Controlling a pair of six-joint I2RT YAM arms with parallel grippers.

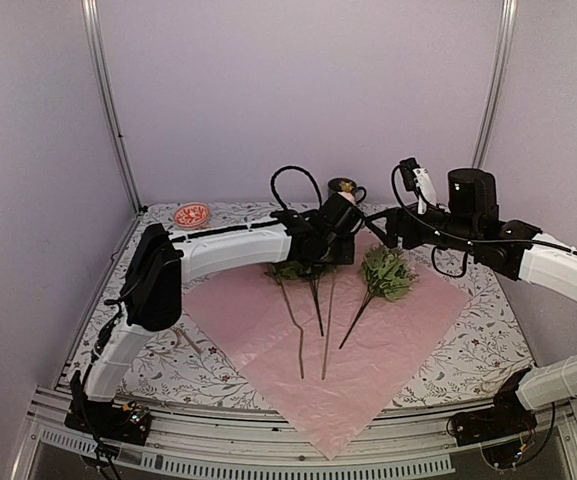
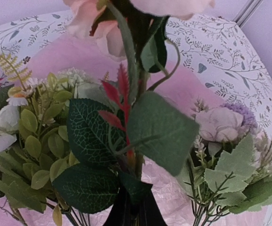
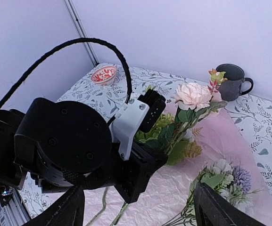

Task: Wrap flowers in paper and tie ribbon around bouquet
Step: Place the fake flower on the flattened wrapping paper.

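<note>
Rose stem [image 2: 161, 127] clamped in left gripper [image 2: 135, 214], bloom toward mug [image 1: 346, 187], over paper [image 1: 368, 350] far corner. Other flowers [image 1: 388, 272] flat on paper, stalks toward near edge. Right gripper [image 3: 140, 212] agape, empty, beside them.

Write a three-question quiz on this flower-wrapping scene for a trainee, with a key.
1. What lies on the large, crinkly lilac-pink paper sheet?
2. The left gripper is shut on: A) that paper; B) the leafy stem of a pale pink artificial rose; C) nothing.
3. True or false: the right gripper is shut.

Key:
1. Loose artificial flowers with green sprigs and thin brown stalks.
2. B.
3. False; its jaws stand open.
</note>
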